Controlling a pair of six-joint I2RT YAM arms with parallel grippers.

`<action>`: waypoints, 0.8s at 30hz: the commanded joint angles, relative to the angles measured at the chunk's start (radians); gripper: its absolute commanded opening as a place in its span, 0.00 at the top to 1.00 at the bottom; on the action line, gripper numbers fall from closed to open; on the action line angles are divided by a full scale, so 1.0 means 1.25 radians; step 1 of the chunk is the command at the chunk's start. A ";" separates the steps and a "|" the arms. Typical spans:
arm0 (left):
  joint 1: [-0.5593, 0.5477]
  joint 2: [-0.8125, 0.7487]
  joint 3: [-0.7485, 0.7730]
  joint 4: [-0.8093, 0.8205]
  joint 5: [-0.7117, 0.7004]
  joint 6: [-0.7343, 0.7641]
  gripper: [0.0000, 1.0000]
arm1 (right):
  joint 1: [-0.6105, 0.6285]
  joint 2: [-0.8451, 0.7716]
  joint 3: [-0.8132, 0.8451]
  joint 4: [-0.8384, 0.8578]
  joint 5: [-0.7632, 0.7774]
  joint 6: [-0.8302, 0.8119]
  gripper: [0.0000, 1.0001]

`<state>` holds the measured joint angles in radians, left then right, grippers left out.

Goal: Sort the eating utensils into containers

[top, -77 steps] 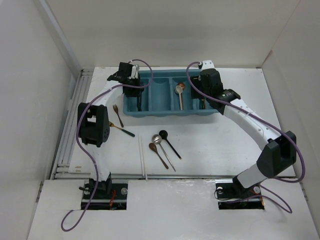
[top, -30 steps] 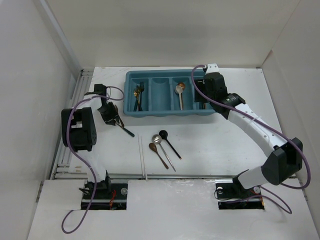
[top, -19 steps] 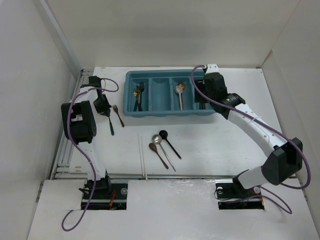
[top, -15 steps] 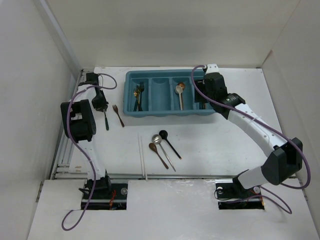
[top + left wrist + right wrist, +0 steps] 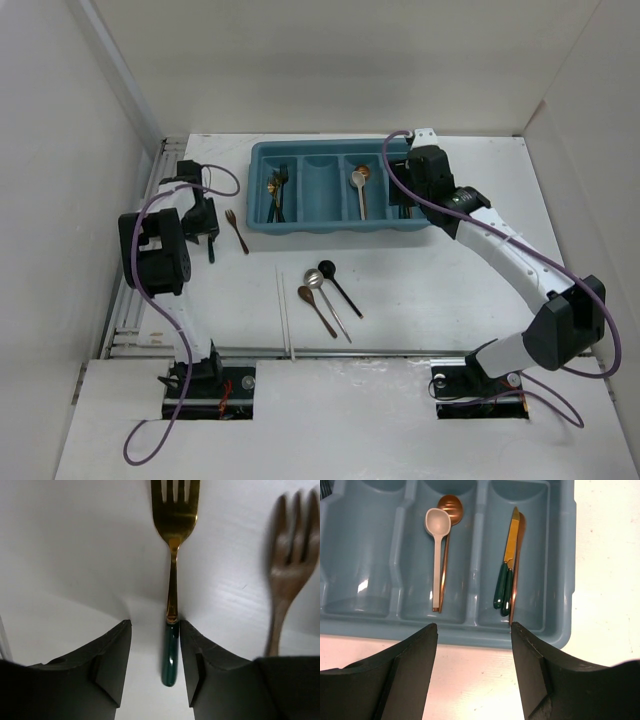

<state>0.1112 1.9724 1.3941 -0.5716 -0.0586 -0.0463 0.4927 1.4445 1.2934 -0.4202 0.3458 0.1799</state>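
The tray (image 5: pixel 340 229) sits far and central on the table (image 5: pixel 450 290), with forks (image 5: pixel 277 190) in its leftmost slot (image 5: pixel 293 200), two spoons (image 5: pixel 360 190) in the third and knives (image 5: pixel 506 577) in the rightmost; left of it lies a fork (image 5: pixel 236 230), a second fork (image 5: pixel 172 580) further left, and before it three spoons (image 5: pixel 314 279), chopsticks (image 5: pixel 284 310) to their left.

Glossy gold-metal fork (image 5: pixel 173 580) w/ green handle; smooth teal plastic tray (image 5: pixel 563 580)
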 commanded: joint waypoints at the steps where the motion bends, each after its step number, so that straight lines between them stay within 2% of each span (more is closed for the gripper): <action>1: 0.018 -0.051 -0.074 -0.047 -0.045 0.000 0.60 | 0.008 -0.035 -0.005 0.000 0.017 0.000 0.34; 7: -0.002 -0.051 -0.104 -0.036 -0.024 0.023 0.63 | 0.008 -0.028 0.002 0.008 0.017 0.000 0.34; 9: -0.013 -0.051 -0.111 -0.036 -0.024 0.031 0.67 | 0.008 -0.028 0.002 0.008 0.017 0.000 0.34; 11: -0.013 -0.043 -0.111 -0.036 -0.032 0.031 0.74 | 0.008 -0.028 0.002 0.008 0.017 0.000 0.34; 13: 0.008 -0.018 -0.104 -0.036 -0.023 0.031 0.96 | 0.008 -0.035 0.002 0.008 0.017 0.000 0.34; 14: 0.015 -0.018 -0.104 -0.036 -0.023 0.031 1.00 | 0.008 -0.035 -0.005 0.008 0.025 0.000 0.34; 17: 0.039 -0.010 -0.062 -0.036 -0.023 0.015 1.00 | 0.008 -0.051 -0.014 0.008 0.025 0.000 0.34; 20: 0.046 -0.051 0.006 -0.043 0.014 0.008 1.00 | 0.008 -0.051 -0.014 0.008 0.033 0.000 0.34; 22: 0.030 -0.087 0.066 -0.043 0.041 0.008 1.00 | 0.008 -0.051 -0.014 0.008 0.033 0.000 0.34; 24: -0.013 -0.104 0.175 -0.051 0.069 0.008 1.00 | 0.008 -0.051 -0.014 0.008 0.025 0.000 0.34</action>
<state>0.1543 1.9221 1.4452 -0.6437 -0.0444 -0.0280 0.4927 1.4147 1.2755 -0.4248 0.3641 0.1799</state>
